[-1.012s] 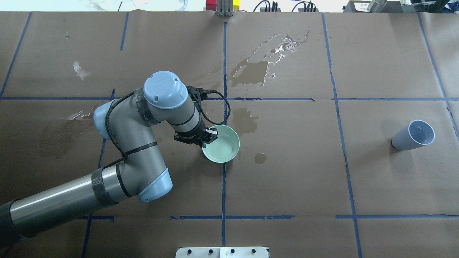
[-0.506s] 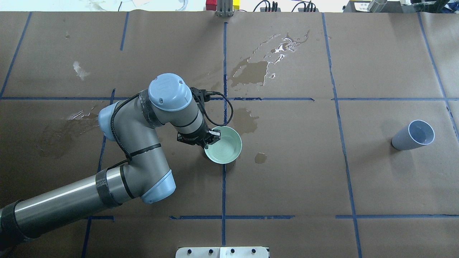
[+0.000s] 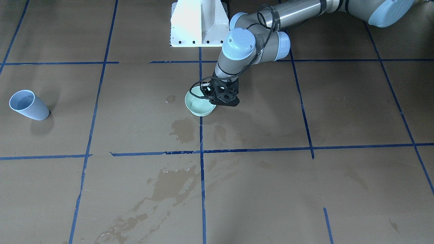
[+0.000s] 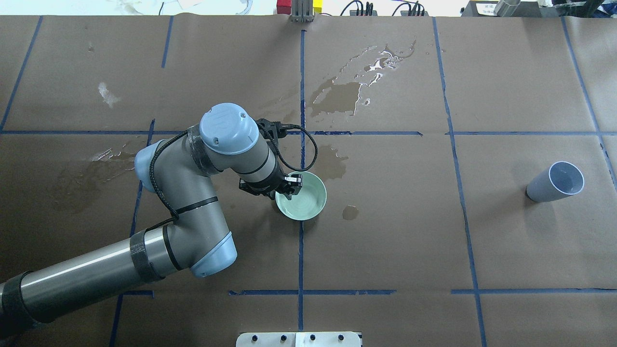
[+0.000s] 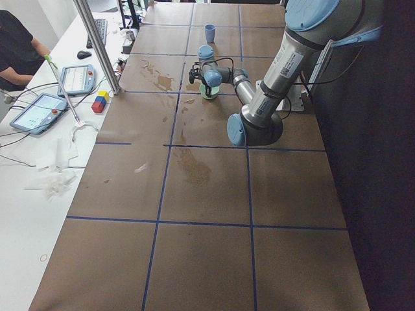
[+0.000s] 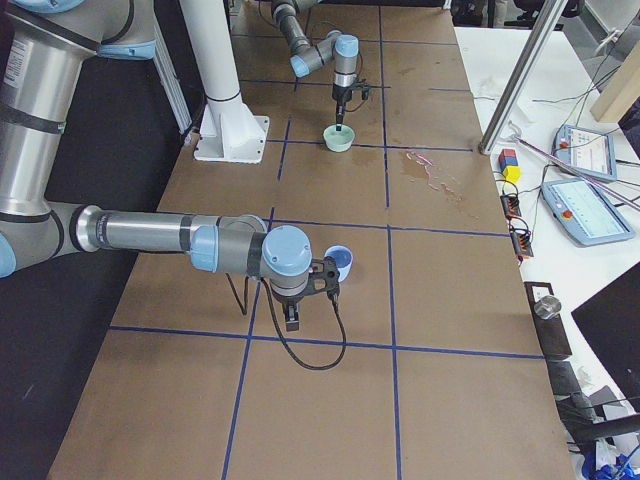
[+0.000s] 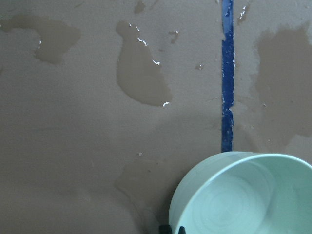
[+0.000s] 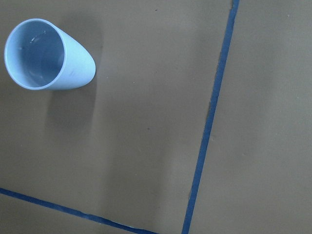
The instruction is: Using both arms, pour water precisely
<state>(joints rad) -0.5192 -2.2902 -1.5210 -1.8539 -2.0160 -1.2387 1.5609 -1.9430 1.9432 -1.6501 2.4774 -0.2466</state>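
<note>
- Left gripper (image 4: 288, 185): the fingers are opening at the rim of the bowl (image 4: 306, 201), one inside and one outside. They are on the rim's side toward the desk's left end, so the bowl extends from the fingers toward the right end.
- Bowl: pale green and round, with no long axis to align. It sits near the middle of the desk, well apart from every edge.
- Water (image 7: 229, 209): faint rings on the bowl's floor read as a shallow clear pool; treat that as likely, not certain.
- Cup (image 4: 554, 182): blue-grey and upright, mouth up, long axis vertical. It stands near the desk's right end, well apart from the bowl.
- Right gripper (image 6: 292, 322): near the cup, and the closer arm to it. You cannot tell whether its fingers are apart or together.
- Deciding relation: bowl and cup are far apart along the desk's length, one arm at each, so you will probably need to bring them together before any pour.
- View differences: the overhead view omits the right arm, and only the right-end side view shows it. The left wrist view shows the bowl's floor, and the right wrist view shows the inside of the cup but no fingers.
- Wet stains (image 4: 337, 96): dark patches toward the far edge, not part of the task.
</note>
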